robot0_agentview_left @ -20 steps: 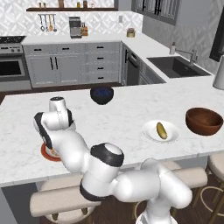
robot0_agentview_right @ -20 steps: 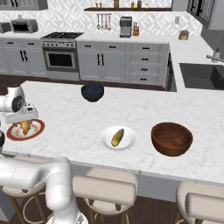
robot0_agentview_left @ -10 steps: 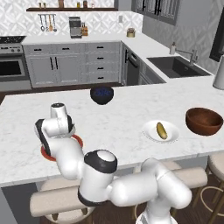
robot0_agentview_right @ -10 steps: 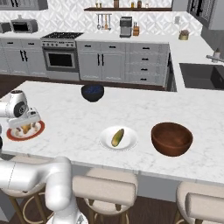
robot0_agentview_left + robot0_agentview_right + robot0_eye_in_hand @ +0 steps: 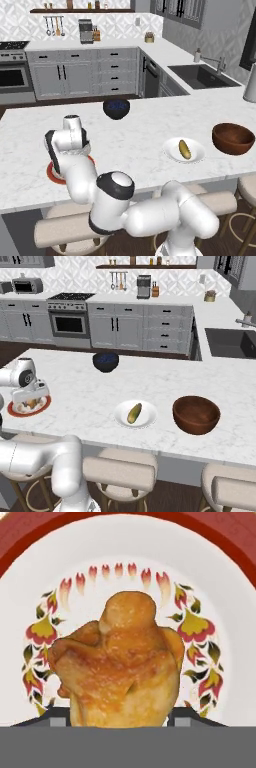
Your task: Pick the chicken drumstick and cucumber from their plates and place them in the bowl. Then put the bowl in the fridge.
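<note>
We are reaching low over the left end of the island counter, near its front edge, where the red-rimmed plate is sitting. Our gripper is hanging right down on that plate, and the chicken drumstick is lying in the middle of it, between our two fingertips, which are flanking it low on either side. Whether the tips are pressing on the meat or standing just clear of it, we cannot tell.

Further along the front edge, toward the middle of the counter, the cucumber is lying on the white plate. Just beside that plate, toward the right end, the brown bowl is standing upright. A small dark bowl is sitting near the back edge of the counter, well apart from both plates.
</note>
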